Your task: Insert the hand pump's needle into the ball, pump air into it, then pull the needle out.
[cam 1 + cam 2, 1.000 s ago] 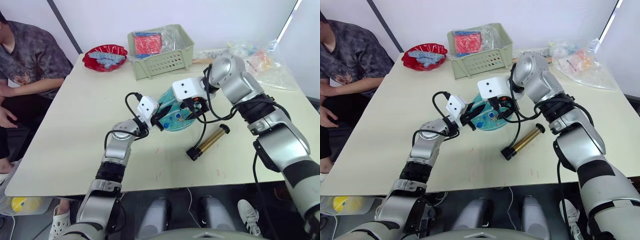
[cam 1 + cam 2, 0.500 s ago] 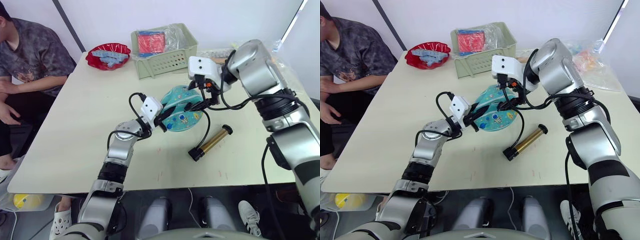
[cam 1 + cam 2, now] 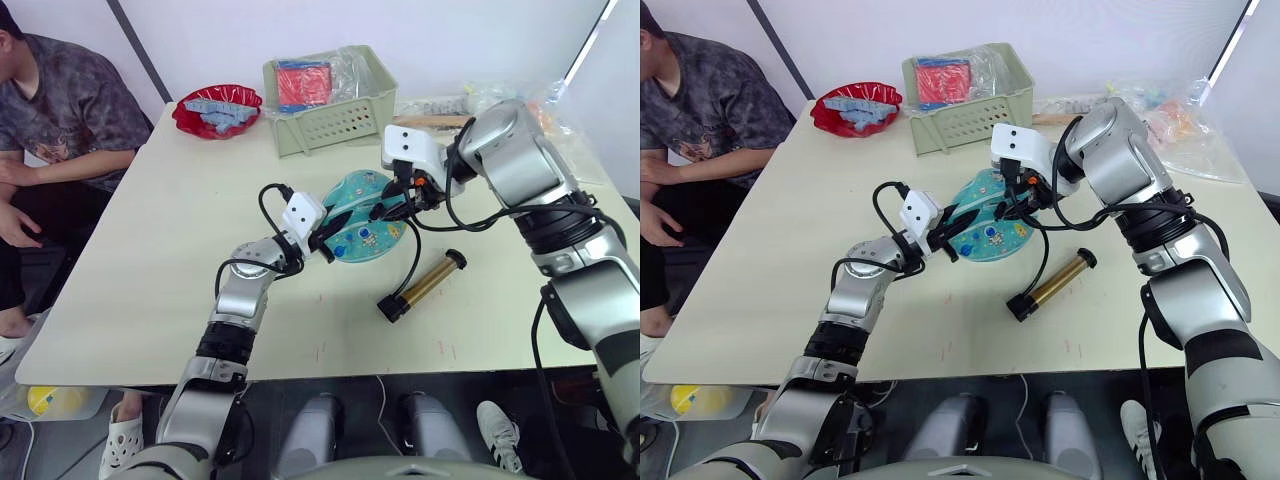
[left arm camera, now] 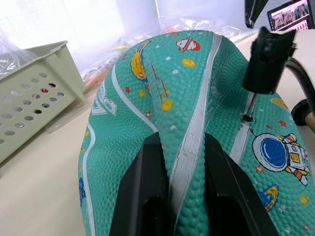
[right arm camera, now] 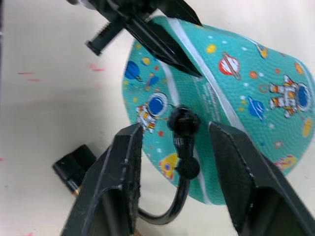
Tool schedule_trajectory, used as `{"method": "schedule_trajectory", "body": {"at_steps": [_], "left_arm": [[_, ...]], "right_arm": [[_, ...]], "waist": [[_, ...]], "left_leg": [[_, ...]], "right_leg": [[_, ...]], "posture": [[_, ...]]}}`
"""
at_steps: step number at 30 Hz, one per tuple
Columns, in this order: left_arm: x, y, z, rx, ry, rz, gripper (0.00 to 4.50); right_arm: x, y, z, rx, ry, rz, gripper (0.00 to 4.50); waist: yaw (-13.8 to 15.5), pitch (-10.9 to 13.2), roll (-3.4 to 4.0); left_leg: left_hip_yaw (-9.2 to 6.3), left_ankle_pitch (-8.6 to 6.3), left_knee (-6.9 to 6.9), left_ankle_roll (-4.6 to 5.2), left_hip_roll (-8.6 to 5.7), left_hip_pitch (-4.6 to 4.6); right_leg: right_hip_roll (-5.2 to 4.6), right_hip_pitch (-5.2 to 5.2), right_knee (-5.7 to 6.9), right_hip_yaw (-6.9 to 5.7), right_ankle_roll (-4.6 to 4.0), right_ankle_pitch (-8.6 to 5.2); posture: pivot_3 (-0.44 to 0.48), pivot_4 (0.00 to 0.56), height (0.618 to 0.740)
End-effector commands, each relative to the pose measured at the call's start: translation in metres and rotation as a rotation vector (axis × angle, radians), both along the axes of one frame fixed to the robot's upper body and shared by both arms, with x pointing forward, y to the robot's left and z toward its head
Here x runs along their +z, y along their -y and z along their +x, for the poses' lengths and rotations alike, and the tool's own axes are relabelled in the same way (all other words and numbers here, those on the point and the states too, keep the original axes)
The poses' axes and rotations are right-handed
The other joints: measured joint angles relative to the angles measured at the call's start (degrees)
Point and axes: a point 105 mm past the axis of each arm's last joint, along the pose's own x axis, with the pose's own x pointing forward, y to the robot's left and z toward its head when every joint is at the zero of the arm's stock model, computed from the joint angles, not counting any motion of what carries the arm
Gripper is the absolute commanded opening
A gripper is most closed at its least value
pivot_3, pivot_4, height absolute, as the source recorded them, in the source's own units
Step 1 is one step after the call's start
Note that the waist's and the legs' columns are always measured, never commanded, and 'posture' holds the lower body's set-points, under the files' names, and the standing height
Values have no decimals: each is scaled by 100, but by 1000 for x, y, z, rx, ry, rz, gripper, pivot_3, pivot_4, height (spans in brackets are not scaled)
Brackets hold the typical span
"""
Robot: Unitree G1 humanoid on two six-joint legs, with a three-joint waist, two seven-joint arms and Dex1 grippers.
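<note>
right gripper: closing on fitting, jaws apart | needle: in ball

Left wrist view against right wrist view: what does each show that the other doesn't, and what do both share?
Left wrist view: the pale green perforated plastic basket, and the thin metal needle entering a seam of the teal, deflated ball, a fold of which the left tool pinches.

Right wrist view: the black end of the brass hand pump on the table, and the right tool open astride the curved black hose.

Both: the ball, the black needle fitting and the left tool's fingers.
</note>
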Motion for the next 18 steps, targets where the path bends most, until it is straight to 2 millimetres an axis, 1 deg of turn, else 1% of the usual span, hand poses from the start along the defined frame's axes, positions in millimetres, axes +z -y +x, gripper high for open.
{"method": "schedule_trajectory", "body": {"at_steps": [1,5,12,18], "left_arm": [[-29,10,-9,-56,-96,66,330],[-30,10,-10,-56,-98,66,330],[-30,11,-10,-57,-100,64,330],[-30,10,-9,-53,-101,65,330]], "right_arm": [[6,-2,0,9,39,4,2085],[6,-2,1,6,41,5,2085],[-5,-5,6,-12,27,-17,2085],[-7,-9,11,-11,30,-23,2085]], "waist": [[0,0,0],[0,0,0],[-5,0,0],[-4,0,0]], "left_leg": [[0,0,0,0,0,0],[-3,2,0,-3,-2,-2],[-5,2,1,-3,-2,-2],[-9,4,1,-6,-6,-4]], "right_leg": [[0,0,0,0,0,0],[0,0,0,-2,0,0],[0,1,0,-4,0,0],[0,0,0,-6,0,0]], "posture": [[0,150,738],[0,150,738],[0,150,738],[0,150,738]]}}
